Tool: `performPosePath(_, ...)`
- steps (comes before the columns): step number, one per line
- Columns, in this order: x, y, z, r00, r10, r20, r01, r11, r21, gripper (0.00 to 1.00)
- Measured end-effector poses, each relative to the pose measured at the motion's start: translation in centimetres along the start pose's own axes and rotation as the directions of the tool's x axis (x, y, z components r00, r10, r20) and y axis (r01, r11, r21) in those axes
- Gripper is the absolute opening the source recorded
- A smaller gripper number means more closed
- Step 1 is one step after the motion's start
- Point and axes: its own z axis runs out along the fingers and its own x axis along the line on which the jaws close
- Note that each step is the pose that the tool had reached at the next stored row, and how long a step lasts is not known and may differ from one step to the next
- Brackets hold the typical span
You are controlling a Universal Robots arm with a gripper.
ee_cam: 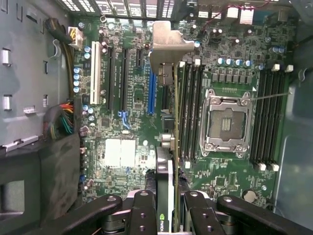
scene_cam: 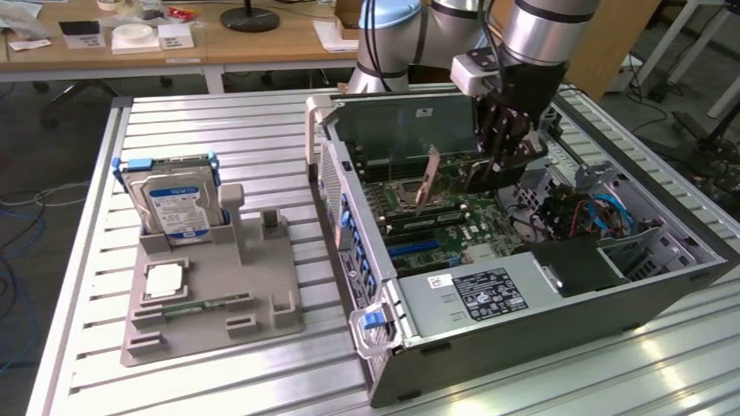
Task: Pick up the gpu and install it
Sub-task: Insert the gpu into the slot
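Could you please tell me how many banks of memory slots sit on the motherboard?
2: one bank lies between the gpu and the CPU socket, the other beyond the socket. The gpu may hide more.

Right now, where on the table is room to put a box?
Bare table beyond the hard drive, toward the desks, and along the grey holder's near edge. The strip between holder and computer case is narrow. The case is crowded: the gripper holds the gpu.
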Motion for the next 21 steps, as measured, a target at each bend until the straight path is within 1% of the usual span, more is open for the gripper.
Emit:
performPosePath(1, 0.0, 0.14, 0.09, 1.0000, 0.000, -0.0001, 0.000, 1.0000, 0.0023, 0.27)
performPosePath(2, 0.0, 0.21, 0.17, 1.0000, 0.001, -0.0002, -0.001, 1.0000, 0.0030, 0.27)
performPosePath(8, 0.1, 0.42, 0.49, 0.9996, 0.029, -0.0019, -0.029, 0.9996, 0.0037, 0.27)
performPosePath(13, 0.1, 0.51, 0.51, 0.9994, 0.034, -0.0021, -0.034, 0.9994, 0.0039, 0.27)
performPosePath(19, 0.0, 1.37, 0.49, 0.9989, 0.046, -0.0028, -0.046, 0.9989, 0.0041, 0.27)
performPosePath(21, 0.0, 1.54, 0.50, 0.9986, 0.052, -0.0032, -0.052, 0.9986, 0.0042, 0.27)
